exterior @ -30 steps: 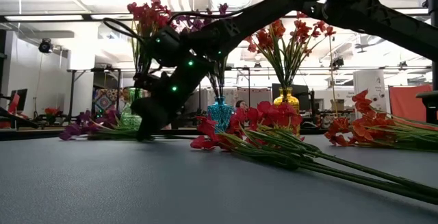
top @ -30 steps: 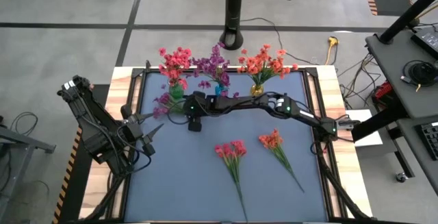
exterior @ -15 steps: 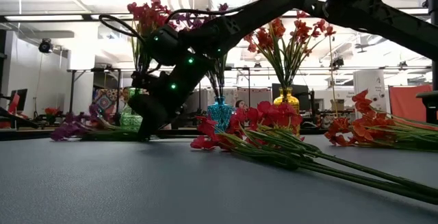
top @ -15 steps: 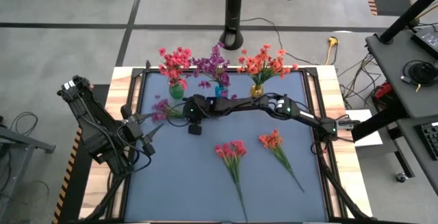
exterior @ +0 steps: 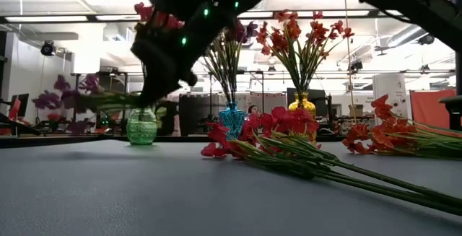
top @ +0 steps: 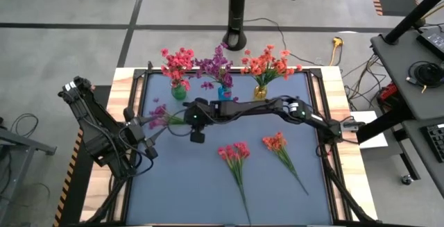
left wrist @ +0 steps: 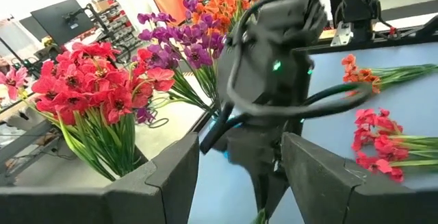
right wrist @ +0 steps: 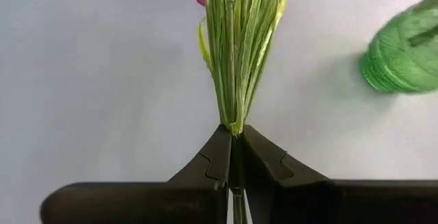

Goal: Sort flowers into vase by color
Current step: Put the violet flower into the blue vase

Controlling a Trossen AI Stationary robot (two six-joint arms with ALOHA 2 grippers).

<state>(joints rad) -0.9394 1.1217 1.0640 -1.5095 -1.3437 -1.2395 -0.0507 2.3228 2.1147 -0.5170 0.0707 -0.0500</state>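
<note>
The right gripper (right wrist: 234,157) is clamped shut on the stem end of the purple sprig (top: 161,113), holding it clear of the surface (top: 208,185) over its far-left part. From the gripper the sprig runs out leftward, its long axis roughly level in the low view, with the blossoms (exterior: 68,99) at the far tip and the cut end pinched between the fingers. The blue vase (top: 222,91), which already holds purple flowers, stands at the far edge, just beyond the gripper and a little to its right, so the blossoms point away from it. By my judgement the coming move turns on this: the stem end must swing round toward that vase and the sprig tip up, blossoms on top, before it can go in. The green vase (right wrist: 404,53), with pink-red flowers, sits just beside the held stems and could be brushed.

The sprig is a tight bundle of thin green stems with small purple blossoms, and looks light and floppy.

The left gripper (left wrist: 236,176) waits at the left edge, partly open and holding nothing, near the blossoms.

A pink-red sprig (top: 234,154) and an orange-red sprig (top: 277,145) lie on the near-right surface, unsorted.
</note>
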